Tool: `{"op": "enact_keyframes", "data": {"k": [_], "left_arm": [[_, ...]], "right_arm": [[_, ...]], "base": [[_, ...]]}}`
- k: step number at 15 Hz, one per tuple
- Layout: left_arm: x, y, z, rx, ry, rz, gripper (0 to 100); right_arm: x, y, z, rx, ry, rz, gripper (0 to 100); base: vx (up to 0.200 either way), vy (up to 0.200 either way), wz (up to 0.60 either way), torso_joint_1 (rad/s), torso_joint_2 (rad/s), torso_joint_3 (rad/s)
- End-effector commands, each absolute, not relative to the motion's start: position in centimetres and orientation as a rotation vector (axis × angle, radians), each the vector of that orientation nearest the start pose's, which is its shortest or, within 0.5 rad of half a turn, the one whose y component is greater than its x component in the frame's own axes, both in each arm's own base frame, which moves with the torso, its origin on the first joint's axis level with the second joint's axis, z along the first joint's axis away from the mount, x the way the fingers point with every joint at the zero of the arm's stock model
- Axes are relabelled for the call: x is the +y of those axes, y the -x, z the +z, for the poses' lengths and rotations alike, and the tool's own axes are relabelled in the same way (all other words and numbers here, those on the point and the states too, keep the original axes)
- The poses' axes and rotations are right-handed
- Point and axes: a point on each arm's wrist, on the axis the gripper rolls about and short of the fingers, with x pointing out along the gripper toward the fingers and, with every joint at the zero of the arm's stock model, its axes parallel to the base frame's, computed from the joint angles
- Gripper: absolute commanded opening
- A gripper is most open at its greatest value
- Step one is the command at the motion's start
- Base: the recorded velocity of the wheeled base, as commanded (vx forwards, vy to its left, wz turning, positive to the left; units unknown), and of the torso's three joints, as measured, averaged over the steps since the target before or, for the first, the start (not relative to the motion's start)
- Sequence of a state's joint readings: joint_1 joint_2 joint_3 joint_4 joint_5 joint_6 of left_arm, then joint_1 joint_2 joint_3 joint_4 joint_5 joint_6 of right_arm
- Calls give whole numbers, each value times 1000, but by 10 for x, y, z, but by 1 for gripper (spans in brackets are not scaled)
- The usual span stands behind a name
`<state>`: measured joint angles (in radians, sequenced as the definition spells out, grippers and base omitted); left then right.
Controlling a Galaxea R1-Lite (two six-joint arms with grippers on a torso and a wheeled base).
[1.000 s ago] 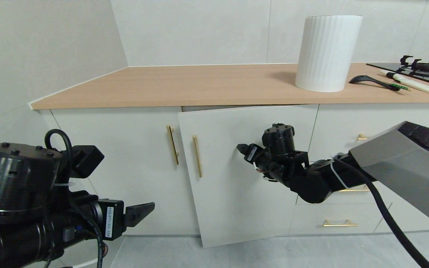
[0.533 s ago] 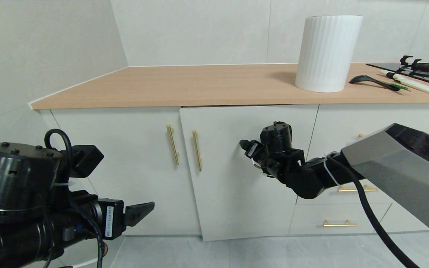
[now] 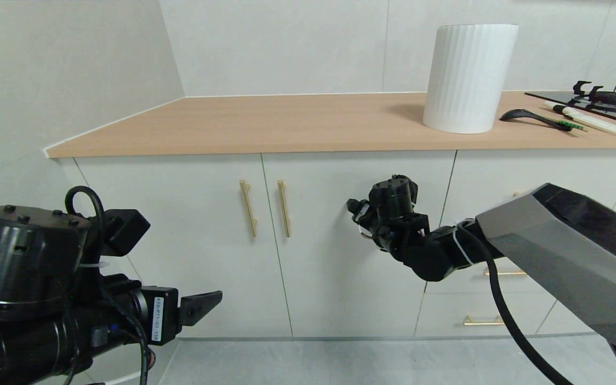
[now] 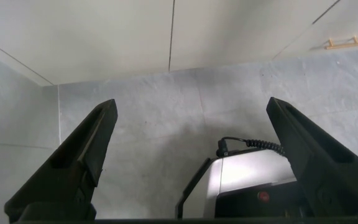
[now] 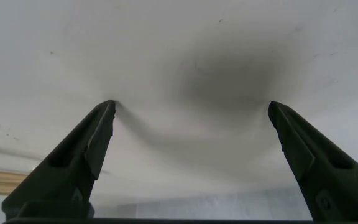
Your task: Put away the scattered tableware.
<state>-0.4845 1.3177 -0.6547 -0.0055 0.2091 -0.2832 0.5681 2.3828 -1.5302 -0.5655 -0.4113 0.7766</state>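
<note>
On the wooden counter at the far right lie a black ladle and a white-handled knife, beside a tall white ribbed container. My right gripper is open, its fingertips resting against the flat front of the middle cabinet door, which sits flush with its neighbours. My left gripper hangs low at the left, open and holding nothing, with the grey floor under its fingers.
A black gas stove stands at the counter's far right. Gold bar handles mark the cabinet doors, and drawers with gold pulls lie behind my right arm. A tiled wall closes the left side.
The middle cabinet door, ajar a second ago, has swung shut. My right gripper followed it in toward the cabinet. The left arm has not moved.
</note>
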Motion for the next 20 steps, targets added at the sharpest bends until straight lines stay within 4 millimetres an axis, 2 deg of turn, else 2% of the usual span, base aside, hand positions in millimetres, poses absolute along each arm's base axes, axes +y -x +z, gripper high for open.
{"op": "enact_keyframes", "data": {"k": [1, 3, 5, 7, 8, 12, 14, 17, 19, 20], "left_arm": [[-84, -170, 180, 650, 48, -174, 100], [-84, -170, 180, 650, 48, -174, 100], [-84, -170, 180, 649, 49, -174, 100], [-84, -170, 180, 649, 49, -175, 100], [-84, -170, 180, 649, 49, -174, 100], [-84, -170, 180, 648, 51, -175, 100], [-83, -168, 182, 638, 55, -174, 100], [-69, -142, 192, 558, 77, -186, 100], [-60, -126, 190, 528, 57, -198, 100], [-54, -114, 189, 495, 53, -205, 100]], "right_arm": [[253, -416, 95, 295, -637, 41, 100], [251, -408, 103, 303, -639, 58, 100], [245, -372, 119, 401, -633, 196, 100], [225, -332, 134, 548, -630, 413, 100], [218, -322, 140, 580, -630, 487, 100], [208, -313, 149, 522, -553, 447, 100], [194, -297, 164, 430, -422, 384, 100], [149, -237, 211, 267, -355, 334, 100], [116, -204, 226, 183, -313, 293, 100], [99, -181, 230, 130, -270, 249, 100]], "base": [[0, 0, 0, 0, 0, 0], [0, 0, 0, 0, 0, 0], [0, 0, 0, 0, 0, 0], [0, 0, 0, 0, 0, 0], [0, 0, 0, 0, 0, 0], [0, 0, 0, 0, 0, 0], [0, 0, 0, 0, 0, 0], [0, 0, 0, 0, 0, 0], [0, 0, 0, 0, 0, 0], [0, 0, 0, 0, 0, 0]]}}
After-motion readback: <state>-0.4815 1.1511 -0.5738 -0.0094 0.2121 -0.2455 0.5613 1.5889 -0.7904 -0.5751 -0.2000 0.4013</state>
